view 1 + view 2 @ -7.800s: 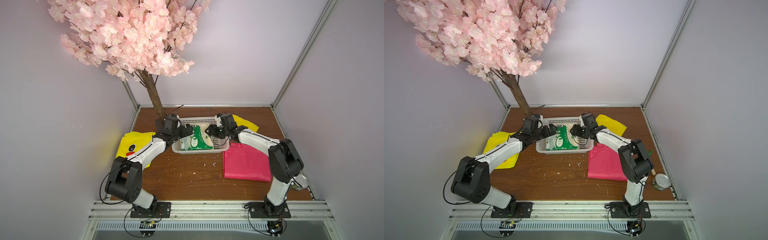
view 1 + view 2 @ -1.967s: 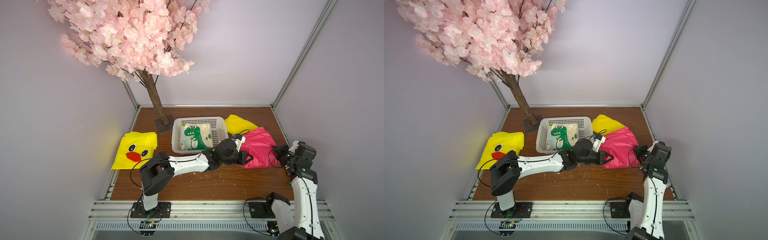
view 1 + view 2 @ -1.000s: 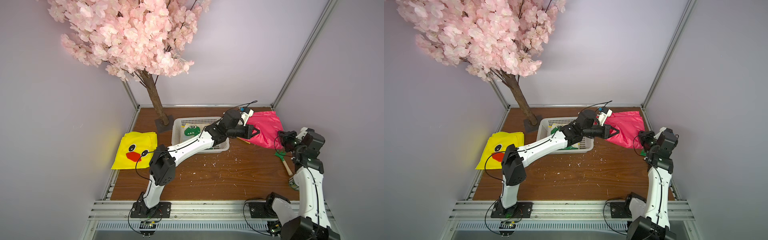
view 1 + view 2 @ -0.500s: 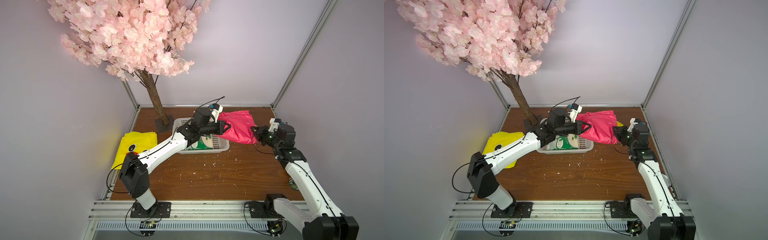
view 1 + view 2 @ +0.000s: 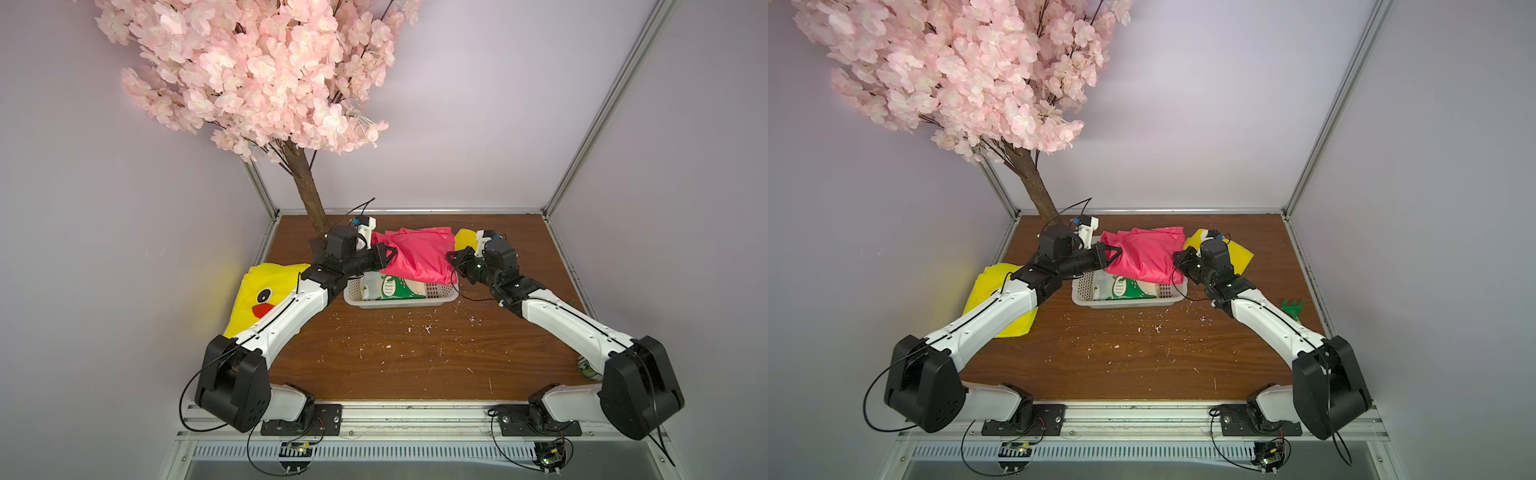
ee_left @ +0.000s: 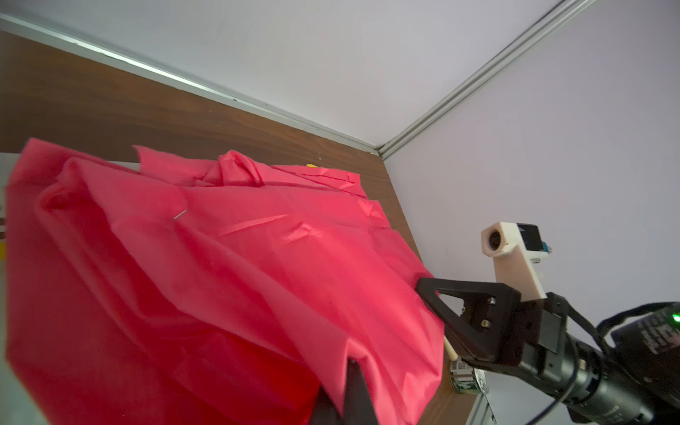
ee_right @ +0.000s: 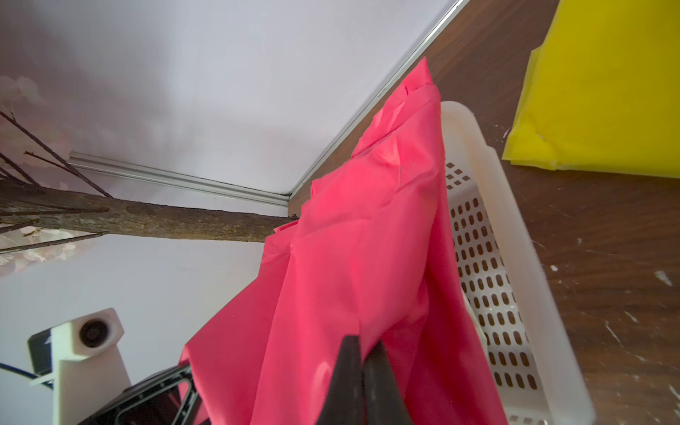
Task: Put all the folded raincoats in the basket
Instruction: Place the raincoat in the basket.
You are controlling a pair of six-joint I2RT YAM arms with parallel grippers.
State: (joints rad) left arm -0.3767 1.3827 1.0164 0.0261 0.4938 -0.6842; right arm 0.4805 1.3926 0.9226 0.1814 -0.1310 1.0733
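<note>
Holding the red raincoat (image 5: pixel 415 254) stretched btwn both arms, you've got the L end effector (image 5: pixel 386 254) clamped tight on one edge & the R end effector (image 5: pixel 451 261) clamped on the opposite edge. It hangs over the basket (image 5: pixel 399 304), covering the far part. A dino raincoat (image 5: pixel 392 287) lies inside.

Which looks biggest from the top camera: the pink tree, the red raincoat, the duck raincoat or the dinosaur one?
1. The pink tree: far biggest, but nearest the camera.
2. The red raincoat and the duck raincoat: about alike; the left arm covers part of the duck one.
3. The dinosaur raincoat: smallest showing, mostly hidden under the red one.
</note>
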